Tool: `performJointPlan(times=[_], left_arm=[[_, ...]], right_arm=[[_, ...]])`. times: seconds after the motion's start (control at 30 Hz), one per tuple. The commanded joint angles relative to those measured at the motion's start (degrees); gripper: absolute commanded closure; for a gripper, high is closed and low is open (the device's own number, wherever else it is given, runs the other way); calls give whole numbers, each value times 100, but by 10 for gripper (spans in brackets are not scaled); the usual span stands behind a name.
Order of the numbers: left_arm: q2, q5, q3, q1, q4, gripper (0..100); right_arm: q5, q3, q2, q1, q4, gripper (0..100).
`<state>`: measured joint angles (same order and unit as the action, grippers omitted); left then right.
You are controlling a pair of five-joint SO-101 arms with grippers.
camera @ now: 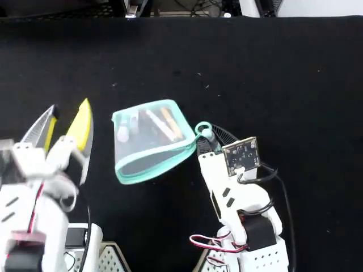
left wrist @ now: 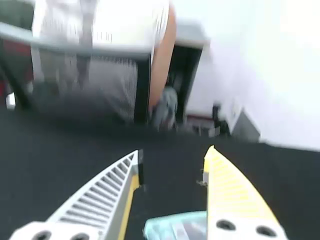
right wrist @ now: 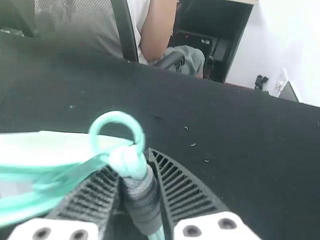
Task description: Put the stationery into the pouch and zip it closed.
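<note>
- The mint-green, clear-walled zip pouch is held up mid-table above the black cloth table, with open cloth all around it.
- Stationery pieces are showing through its wall.
- The black-fingered right gripper is clamping the stem of the mint ring pull, its arm stretching low from the near edge.
- The yellow-fingered left gripper is hovering beside the pouch's other end, fingers spread apart, not touching it.

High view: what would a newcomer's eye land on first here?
The mint-green see-through pouch, with stationery inside, is held up over the middle of the black table. The right pincer is shut on its ring end, and the left pincer, part yellow, stands open off its other end.
</note>
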<state>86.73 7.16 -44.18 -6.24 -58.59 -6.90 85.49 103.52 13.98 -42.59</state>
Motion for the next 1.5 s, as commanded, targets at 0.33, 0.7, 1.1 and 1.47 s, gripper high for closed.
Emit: performJointPlan(times=[0.33, 0.7, 1.1, 1.47], left_arm=[[-1547, -484, -374, 734, 492, 780], [-1890, -484, -382, 365, 642, 780], [-1899, -466, -426, 567, 642, 780], [-1899, -440, -444, 927, 633, 780]], right_arm=[[-703, -1824, -488, -35, 105, 986], [-1275, -5279, -4673, -35, -9, 986], [-1319, -8057, -6536, 633, -1644, 986], [-1925, -8927, -6563, 1723, -2646, 986]])
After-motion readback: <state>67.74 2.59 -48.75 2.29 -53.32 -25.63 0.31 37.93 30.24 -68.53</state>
